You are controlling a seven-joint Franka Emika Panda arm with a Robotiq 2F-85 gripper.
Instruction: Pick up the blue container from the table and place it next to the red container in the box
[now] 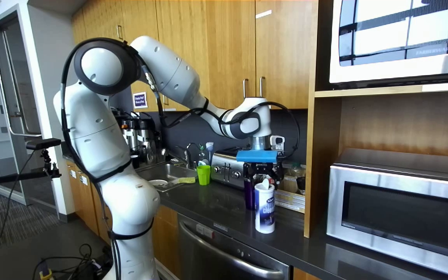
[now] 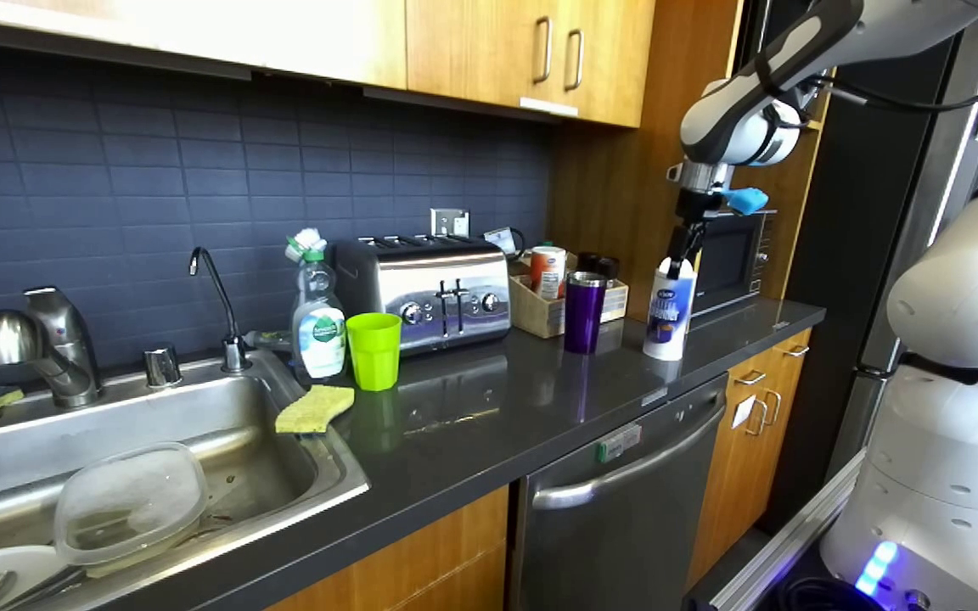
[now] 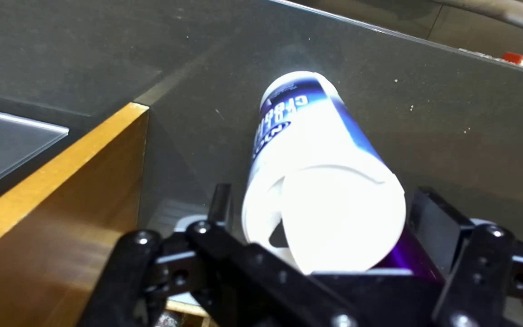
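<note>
Low in the wrist view, the black metal hand (image 3: pixel 327 218) gapes empty; closing too high could topple the blue-and-white plastic canister (image 3: pixel 316 145)

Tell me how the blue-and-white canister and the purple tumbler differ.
Look: the blue-and-white canister carries a printed label; the purple tumbler shows none and has a silvery rim.
Top: the canister's white flap is raised; the tumbler shows no such flap.
Place: the canister stands nearer the front edge of the countertop, the tumbler farther back.
Both stand upright.
</note>
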